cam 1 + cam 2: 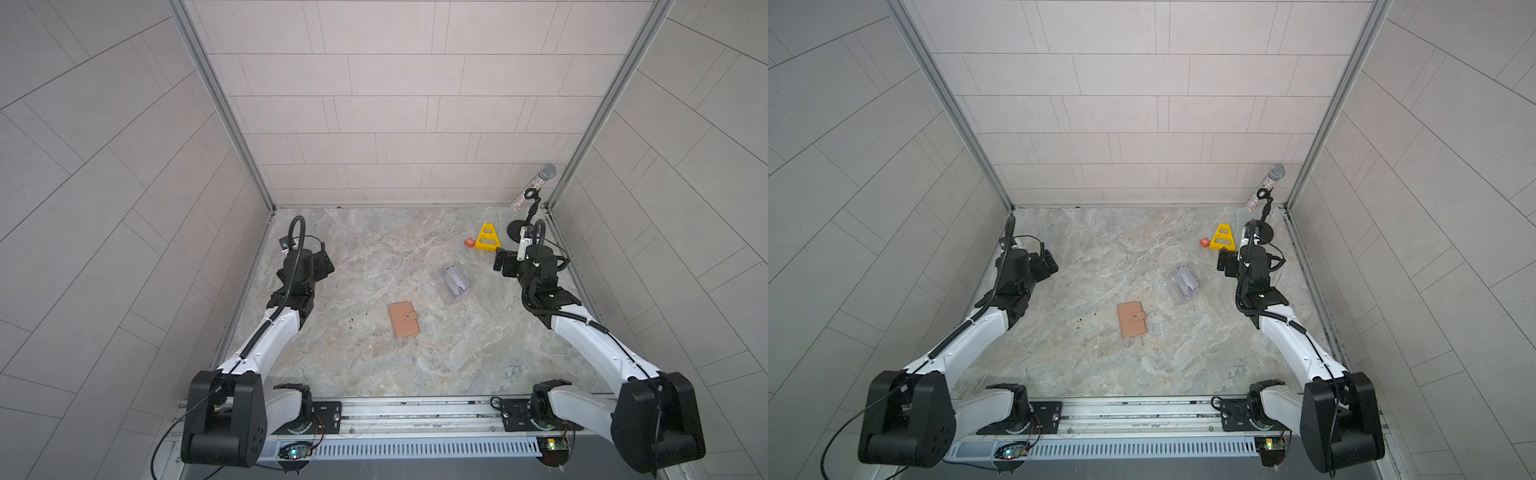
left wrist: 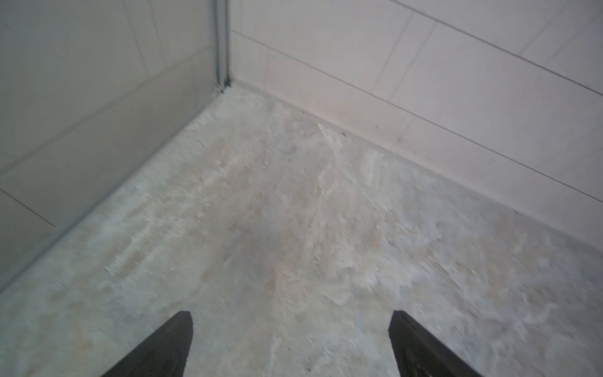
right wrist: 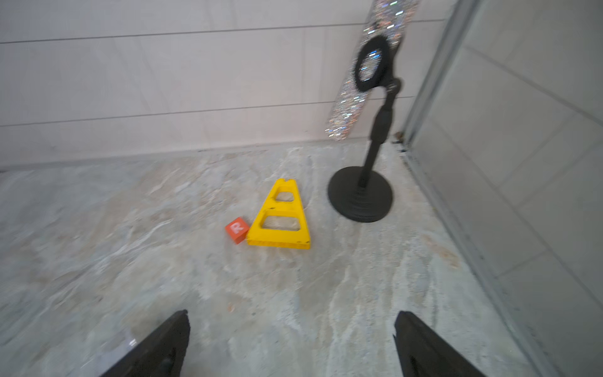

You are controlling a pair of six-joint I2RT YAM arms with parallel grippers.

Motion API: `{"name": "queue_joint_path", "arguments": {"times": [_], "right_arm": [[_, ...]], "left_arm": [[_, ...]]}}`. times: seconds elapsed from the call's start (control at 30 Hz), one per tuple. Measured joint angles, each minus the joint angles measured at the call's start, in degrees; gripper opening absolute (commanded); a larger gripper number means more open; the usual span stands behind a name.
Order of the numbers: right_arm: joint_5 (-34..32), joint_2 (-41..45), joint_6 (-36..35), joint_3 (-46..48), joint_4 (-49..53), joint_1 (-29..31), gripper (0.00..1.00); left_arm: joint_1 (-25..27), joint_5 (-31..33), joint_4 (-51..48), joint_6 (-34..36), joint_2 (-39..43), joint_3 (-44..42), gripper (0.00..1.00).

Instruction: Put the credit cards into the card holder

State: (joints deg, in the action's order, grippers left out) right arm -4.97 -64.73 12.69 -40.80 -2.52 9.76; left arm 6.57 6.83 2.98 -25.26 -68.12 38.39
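Note:
The card holder (image 1: pixel 404 319) (image 1: pixel 1132 319) is a tan-pink leather wallet lying shut on the marble table, its snap tab fastened, near the middle in both top views. Pale lilac credit cards (image 1: pixel 454 282) (image 1: pixel 1185 281) stand in a clear acrylic stand just behind and to the right of it. My left gripper (image 1: pixel 324 262) (image 1: pixel 1050 262) (image 2: pixel 290 315) is open over bare table near the back left corner. My right gripper (image 1: pixel 501 262) (image 1: pixel 1223 262) (image 3: pixel 292 315) is open and empty at the right, beside the card stand. The right wrist view shows part of the cards in their stand; neither wrist view shows the holder.
A yellow triangular frame (image 1: pixel 488 237) (image 3: pixel 280 218) and a small orange cube (image 1: pixel 469 242) (image 3: pixel 236 229) lie at the back right. A glittery microphone (image 1: pixel 536 187) stands on a black round-based stand (image 3: pixel 360 199) in the back right corner. Tiled walls enclose three sides.

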Motion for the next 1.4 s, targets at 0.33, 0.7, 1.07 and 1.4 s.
{"name": "queue_joint_path", "arguments": {"times": [0.33, 0.7, 1.07, 1.4], "right_arm": [[6.9, 1.9, 2.3, -3.6, 18.0, 26.2, 0.95], [9.6, -10.8, 9.9, -2.4, 14.6, 37.6, 0.80], [13.2, -25.0, 15.0, -10.0, 10.8, 38.5, 0.60], [15.3, -33.2, 16.5, -16.3, 11.9, 38.5, 0.53]], "left_arm": [[17.6, -15.2, -15.3, -6.4, -0.1, -0.3, 0.78], [19.0, -30.5, -4.3, -16.3, -8.9, -8.5, 0.67], [20.0, -36.3, 7.3, -22.4, -15.0, -9.8, 0.62], [20.6, -38.9, 15.5, -26.1, -19.1, -10.9, 0.53]]}}
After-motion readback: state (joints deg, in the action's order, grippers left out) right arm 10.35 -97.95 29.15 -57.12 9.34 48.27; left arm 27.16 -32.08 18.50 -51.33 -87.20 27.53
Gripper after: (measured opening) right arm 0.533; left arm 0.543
